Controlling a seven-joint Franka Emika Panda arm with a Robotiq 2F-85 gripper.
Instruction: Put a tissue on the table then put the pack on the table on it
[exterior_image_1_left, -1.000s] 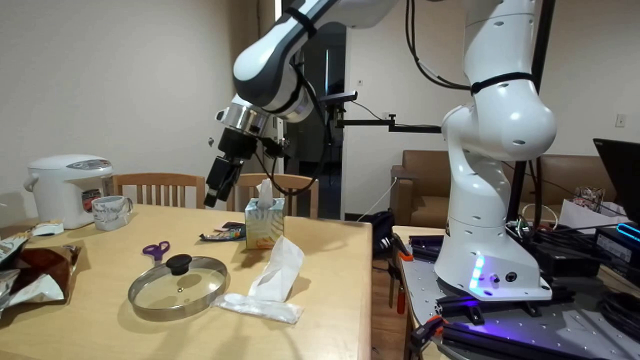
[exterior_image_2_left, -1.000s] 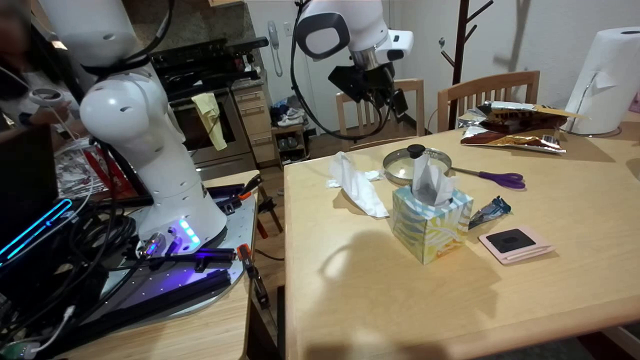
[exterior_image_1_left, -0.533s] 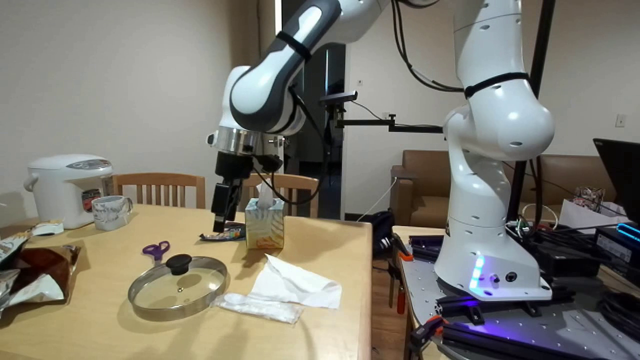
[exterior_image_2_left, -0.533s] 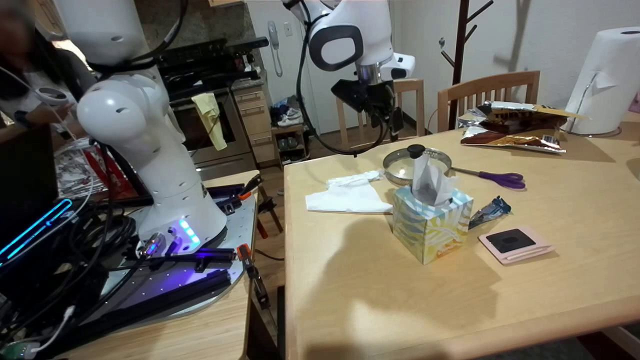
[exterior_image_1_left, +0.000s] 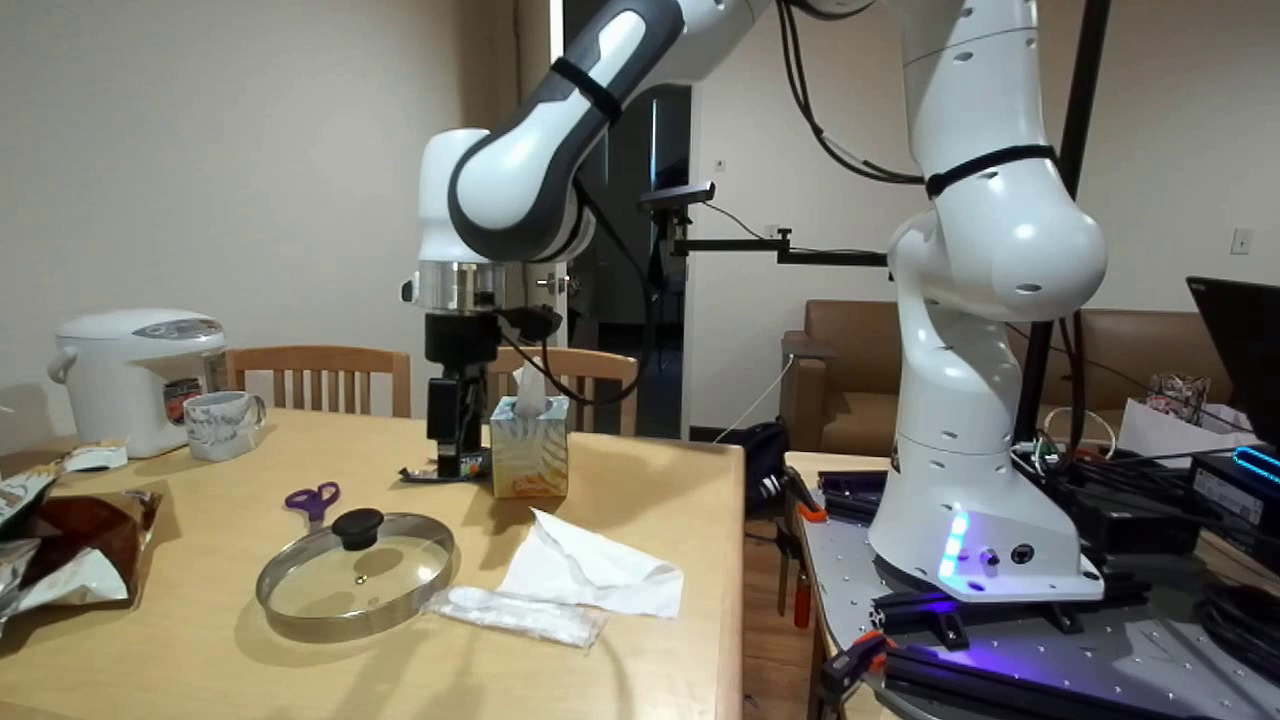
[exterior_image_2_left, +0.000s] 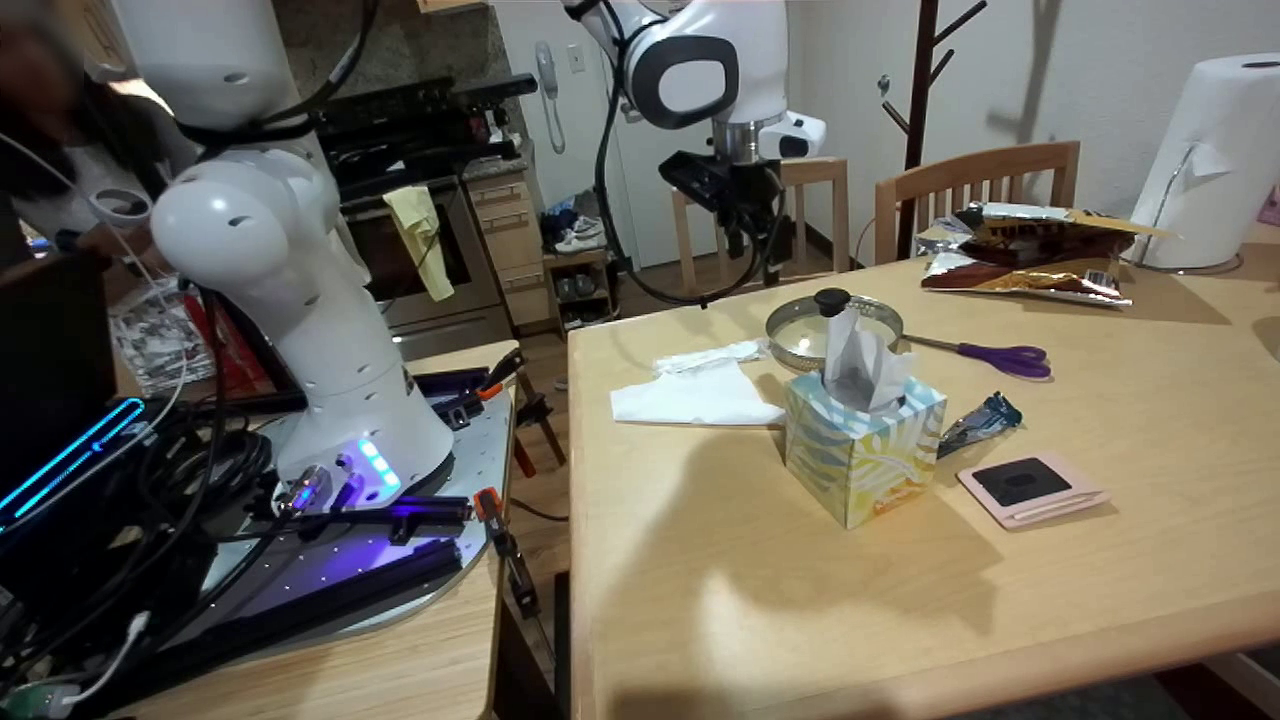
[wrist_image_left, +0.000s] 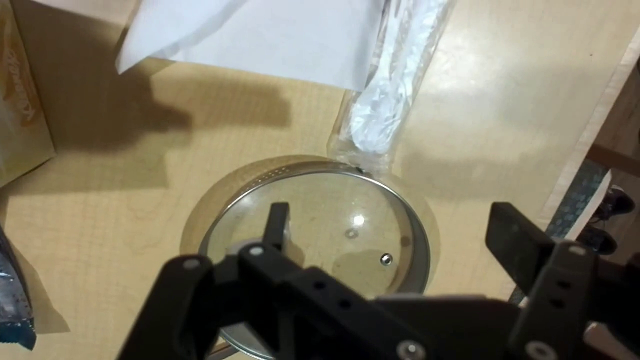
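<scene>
The tissue lies spread on the table, with one corner lifted in the wrist view. Along its edge rests the pack, a flat clear wrapper with a white spoon shape inside; whether tissue and pack overlap there I cannot tell. One end of the pack meets the glass lid's rim. In both exterior views my gripper points straight down over the table, apart from tissue and pack. Seen from the wrist, the gripper is wide open, nothing between its fingers, and the lid shows below.
A glass lid with a black knob sits beside the pack. The tissue box stands near the tissue. Around them are purple scissors, a dark wrapper, a pink wallet and a mug.
The tissue has dropped from a raised fold to lying flat, spreading toward the robot base. My open gripper has come down and swung from tilted to vertical. The pack has stayed put.
</scene>
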